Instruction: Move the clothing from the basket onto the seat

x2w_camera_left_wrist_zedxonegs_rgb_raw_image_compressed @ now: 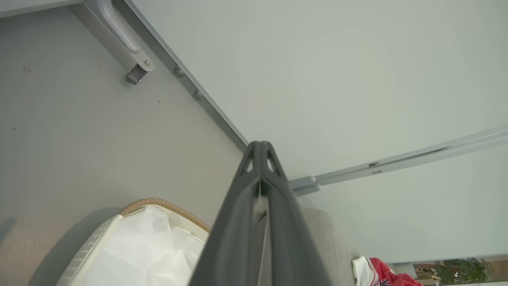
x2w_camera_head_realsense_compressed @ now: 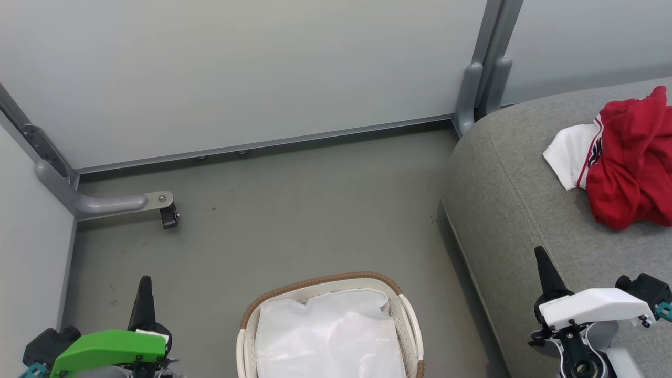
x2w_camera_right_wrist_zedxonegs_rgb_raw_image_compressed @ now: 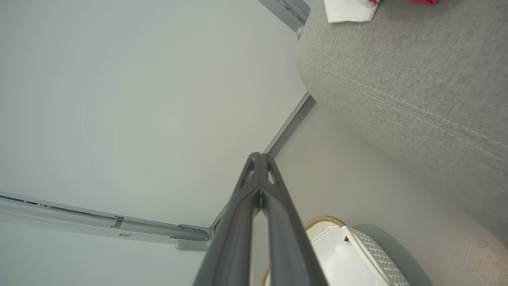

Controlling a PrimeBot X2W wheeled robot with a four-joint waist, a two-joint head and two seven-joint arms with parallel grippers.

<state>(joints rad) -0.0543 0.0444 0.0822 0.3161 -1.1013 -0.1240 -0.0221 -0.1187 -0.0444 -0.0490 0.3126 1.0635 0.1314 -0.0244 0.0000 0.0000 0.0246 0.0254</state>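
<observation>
Found the clothing [x2w_camera_head_realsense_compressed: 625,157] heaped on the seat [x2w_camera_head_realsense_compressed: 525,210], well apart from the basket [x2w_camera_head_realsense_compressed: 320,280] on the floor [x2w_camera_head_realsense_compressed: 289,210]. Saw white liner [x2w_camera_head_realsense_compressed: 331,336] and no red fabric in the visible part of the basket; judged the transfer complete, or nearly so. Noted left gripper [x2w_camera_head_realsense_compressed: 145,286] and right gripper [x2w_camera_head_realsense_compressed: 541,260] pressed together, holding nothing.
</observation>
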